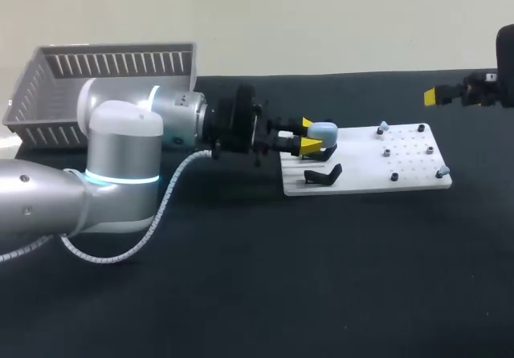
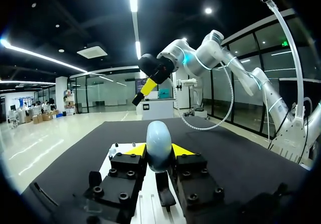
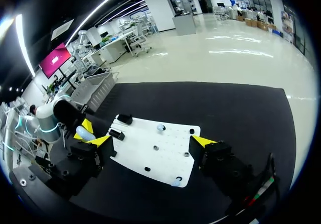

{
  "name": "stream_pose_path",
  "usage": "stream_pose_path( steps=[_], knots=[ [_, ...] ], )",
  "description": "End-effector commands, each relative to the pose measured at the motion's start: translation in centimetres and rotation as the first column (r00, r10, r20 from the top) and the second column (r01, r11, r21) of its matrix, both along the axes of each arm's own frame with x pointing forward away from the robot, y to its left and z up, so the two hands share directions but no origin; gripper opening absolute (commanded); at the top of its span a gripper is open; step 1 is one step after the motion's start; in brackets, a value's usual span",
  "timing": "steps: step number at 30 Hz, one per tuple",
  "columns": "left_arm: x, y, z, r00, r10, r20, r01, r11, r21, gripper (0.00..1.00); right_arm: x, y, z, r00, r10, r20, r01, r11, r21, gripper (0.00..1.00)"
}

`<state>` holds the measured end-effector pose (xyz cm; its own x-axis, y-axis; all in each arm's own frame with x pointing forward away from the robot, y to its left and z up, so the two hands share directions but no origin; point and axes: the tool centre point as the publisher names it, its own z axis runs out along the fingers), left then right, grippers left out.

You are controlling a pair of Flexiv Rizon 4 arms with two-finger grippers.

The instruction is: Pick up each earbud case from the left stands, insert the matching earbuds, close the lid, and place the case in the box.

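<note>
Both yellow fingertips (image 2: pixel 134 149) of the left gripper (image 2: pixel 159 152) press on the pale blue earbud case (image 2: pixel 159 144), one on each side, so the case is clamped between them. It stands upright, rounded end up and lid shut. A black stand arm (image 2: pixel 163 194) shows just beneath it; whether the two touch I cannot tell.

From the head view the case (image 1: pixel 323 132) sits at the left edge of the white board (image 1: pixel 365 183), towards its far corner. A second black stand (image 1: pixel 323 175) lies nearer the board's front left corner, apart from the gripper. One small pale blue earbud (image 1: pixel 384 125) rests at the board's far edge. Another earbud (image 1: pixel 442 170) sits at the front right corner. A few dark pegs (image 1: pixel 387 152) dot the surface between them.

The right gripper (image 3: pixel 151 142) hangs above the bench beyond the board's far right corner. Its fingers are spread wide with nothing held between them. It looks down on the whole board.

A grey slatted box (image 1: pixel 104 73) stands at the far left corner of the black bench (image 1: pixel 321 294), behind the left arm (image 1: pixel 120 149).
</note>
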<state>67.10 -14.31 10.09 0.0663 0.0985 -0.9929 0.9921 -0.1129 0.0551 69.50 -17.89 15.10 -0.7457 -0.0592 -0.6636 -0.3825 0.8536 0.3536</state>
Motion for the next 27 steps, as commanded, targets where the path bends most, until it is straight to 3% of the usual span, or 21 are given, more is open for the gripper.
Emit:
stream_pose_path(
  steps=[1,6,13,27],
  knots=[
    [0.0,0.0,-0.1,1.0,0.001,0.003,-0.001,1.0,-0.004,0.0,-3.6,0.6,1.2,0.999,0.004,0.049,-0.003,1.0,-0.031,1.0],
    [0.0,0.0,-0.1,1.0,0.001,0.003,-0.001,1.0,-0.004,0.0,-6.4,2.4,2.2,0.996,0.002,0.092,0.006,0.996,-0.084,1.0],
    [0.0,0.0,-0.1,1.0,0.001,0.003,-0.001,1.0,-0.004,0.0,-8.9,6.5,2.7,0.996,-0.007,0.085,0.019,0.989,-0.146,1.0],
    [0.0,0.0,-0.1,1.0,0.001,0.003,-0.001,1.0,-0.004,0.0,-8.6,11.8,0.9,0.999,0.017,0.029,-0.01,0.974,-0.225,1.0]
  ],
)
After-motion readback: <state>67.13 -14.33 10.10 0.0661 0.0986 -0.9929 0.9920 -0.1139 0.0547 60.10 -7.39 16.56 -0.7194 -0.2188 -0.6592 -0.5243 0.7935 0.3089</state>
